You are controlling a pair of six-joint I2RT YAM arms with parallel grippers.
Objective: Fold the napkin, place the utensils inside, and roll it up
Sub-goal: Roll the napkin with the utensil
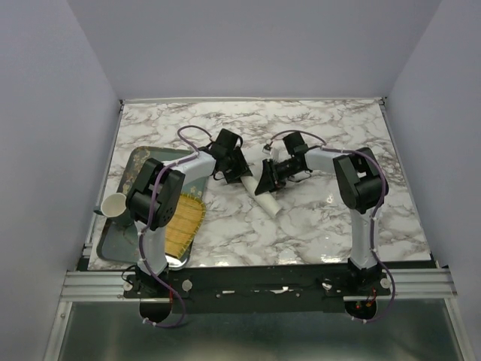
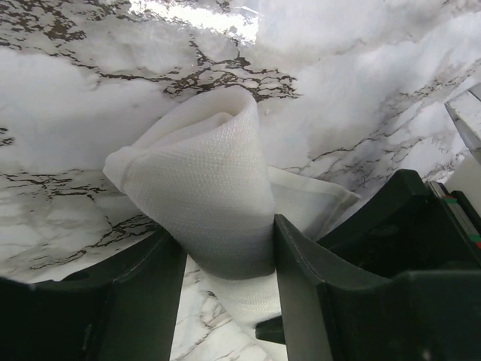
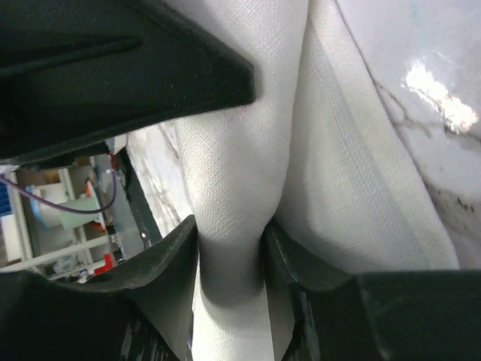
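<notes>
On the tray (image 1: 113,244) at the near left corner of the bench (image 1: 323,226) lies a yellow mat (image 1: 184,226), with a mug at the tray's left edge. No spoon shows there or anywhere else in view.

Further in, at the middle of the bench, the napkin (image 1: 268,203) is already a tight white roll, with a wide, blunt end toward the near side. Folding and rolling therefore look largely done. Whether the spoon is wrapped inside cannot be told, since the cloth hides its core in all three views. In the left wrist view a loose flat edge trails under the roll, so what seems left is to finish the last turn and set the roll down.

Both arms reach from their bases at the near edge to meet at the roll. The left arm (image 1: 161,192) bends in from the left, and the left jaws are clenched on the napkin, one finger on each side of the roll. The right arm (image 1: 359,188) angles in from the right, and the right jaws are opening around the same roll.
</notes>
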